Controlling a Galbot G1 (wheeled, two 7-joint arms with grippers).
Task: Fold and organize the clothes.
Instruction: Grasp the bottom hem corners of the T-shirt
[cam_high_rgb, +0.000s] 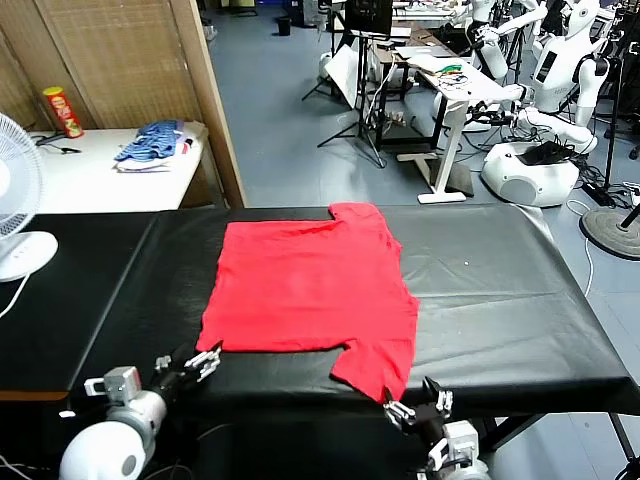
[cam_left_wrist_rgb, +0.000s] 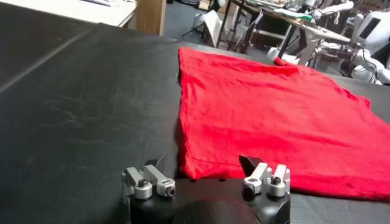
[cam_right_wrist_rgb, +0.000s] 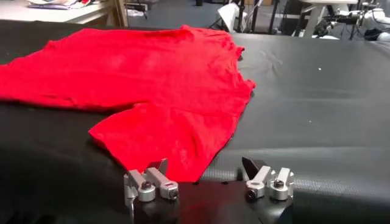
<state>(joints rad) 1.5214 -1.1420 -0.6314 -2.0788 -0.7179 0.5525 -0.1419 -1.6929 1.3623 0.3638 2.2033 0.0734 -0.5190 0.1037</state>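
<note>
While both arms wait at the near edge of the black bench (cam_high_rgb: 520, 290), the head view shows the red T-shirt (cam_high_rgb: 310, 285) spread flat just beyond them, one sleeve at its far edge and one at its near edge. The left claw (cam_high_rgb: 200, 362) sits released just short of the shirt's near left corner; the right claw (cam_high_rgb: 415, 400) sits released beside the near sleeve's hem. Well beyond the left claw, a white side table (cam_high_rgb: 90, 175) carries a blue patterned pile of clothes (cam_high_rgb: 155, 143) and a red snack can (cam_high_rgb: 62, 110), and a white fan (cam_high_rgb: 15, 205) stands out to its left. Other white robots (cam_high_rgb: 545, 105) stand far beyond the right claw.

From the left wrist, the left claw (cam_left_wrist_rgb: 204, 176) gapes with nothing between its fingers, and the shirt's (cam_left_wrist_rgb: 274, 115) corner lies right ahead.

From the right wrist, the right claw (cam_right_wrist_rgb: 207, 176) stands wide and empty, the sleeve of the shirt (cam_right_wrist_rgb: 164, 91) just ahead of it on bare black bench (cam_right_wrist_rgb: 323, 91).
</note>
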